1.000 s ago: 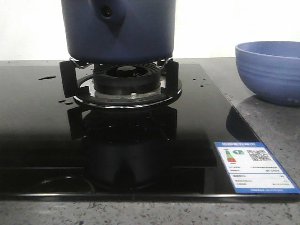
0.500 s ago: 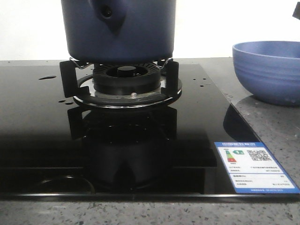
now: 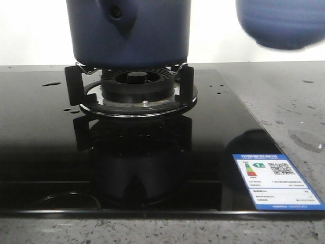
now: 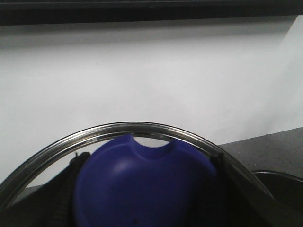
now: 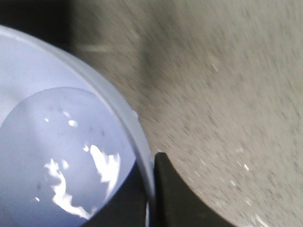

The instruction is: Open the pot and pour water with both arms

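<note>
The dark navy pot [image 3: 129,30] stands on the gas burner [image 3: 134,89], its handle socket facing me; its top is out of view. My left gripper [image 4: 144,189] is shut on the blue knob [image 4: 142,179] of a glass lid with a steel rim [image 4: 137,126], held up before a white wall. My right gripper [image 5: 150,189] is shut on the rim of the lighter blue bowl [image 5: 57,142], which holds water [image 5: 71,175] with bright glints. In the front view the bowl [image 3: 282,23] hangs blurred, high at the right above the counter. Neither gripper shows in the front view.
The black glass hob [image 3: 40,132] carries a few drops [image 3: 51,84] at the far left and an energy label [image 3: 274,180] at the front right. The grey speckled counter [image 3: 289,101] on the right has a puddle [image 3: 304,137] and drops where the bowl stood.
The blue bowl has risen off the counter at the right and shifted left, now high in the air. A wet patch shows where it stood. The pot has not moved.
</note>
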`<action>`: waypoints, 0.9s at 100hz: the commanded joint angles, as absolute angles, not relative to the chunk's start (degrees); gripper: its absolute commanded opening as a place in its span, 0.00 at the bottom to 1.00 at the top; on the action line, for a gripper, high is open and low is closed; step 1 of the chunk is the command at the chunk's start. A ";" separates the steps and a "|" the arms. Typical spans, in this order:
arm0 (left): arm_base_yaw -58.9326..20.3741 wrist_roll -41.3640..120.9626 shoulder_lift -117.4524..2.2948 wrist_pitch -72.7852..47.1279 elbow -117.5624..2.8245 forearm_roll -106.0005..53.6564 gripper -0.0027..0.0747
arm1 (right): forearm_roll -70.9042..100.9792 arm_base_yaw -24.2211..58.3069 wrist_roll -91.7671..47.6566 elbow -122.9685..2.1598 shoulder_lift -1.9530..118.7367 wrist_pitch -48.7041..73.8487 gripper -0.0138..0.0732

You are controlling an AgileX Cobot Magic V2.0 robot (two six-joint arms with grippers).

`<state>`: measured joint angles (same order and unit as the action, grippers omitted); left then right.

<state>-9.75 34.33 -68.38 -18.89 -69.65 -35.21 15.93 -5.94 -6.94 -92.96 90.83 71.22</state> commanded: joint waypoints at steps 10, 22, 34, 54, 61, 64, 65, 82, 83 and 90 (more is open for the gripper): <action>-9.71 34.29 -67.90 -13.10 -71.78 -36.48 0.52 | 22.72 -4.54 -7.61 -102.28 88.60 70.25 0.07; -9.71 34.29 -68.31 -12.97 -71.78 -36.48 0.52 | 24.68 -2.52 -7.61 -106.56 89.22 70.25 0.07; -9.71 34.29 -68.40 -12.72 -71.78 -36.48 0.52 | 27.45 -0.15 -7.61 -109.70 90.07 69.57 0.10; -9.62 34.29 -68.40 -11.76 -71.78 -36.39 0.52 | 28.41 5.72 -7.61 -113.76 93.19 67.78 0.10; -9.62 34.29 -68.40 -11.45 -71.78 -36.39 0.52 | 28.41 8.28 -7.61 -115.06 94.73 66.77 0.10; -9.62 34.29 -68.40 -11.44 -71.78 -36.39 0.52 | 28.41 9.29 -7.61 -115.45 95.30 66.02 0.10; -9.62 34.29 -68.40 -11.30 -71.78 -36.39 0.52 | 28.41 9.52 -7.61 -115.44 95.43 65.49 0.10; -9.62 34.29 -68.40 -11.08 -71.78 -36.39 0.52 | 28.08 14.52 -9.35 -115.87 97.55 56.73 0.10; -9.62 34.29 -68.40 -11.08 -71.78 -36.39 0.52 | 28.07 14.67 -9.70 -115.87 97.57 56.07 0.10; -9.62 34.29 -68.40 -11.05 -71.78 -36.36 0.52 | 28.07 15.88 -11.47 -115.87 98.18 52.49 0.10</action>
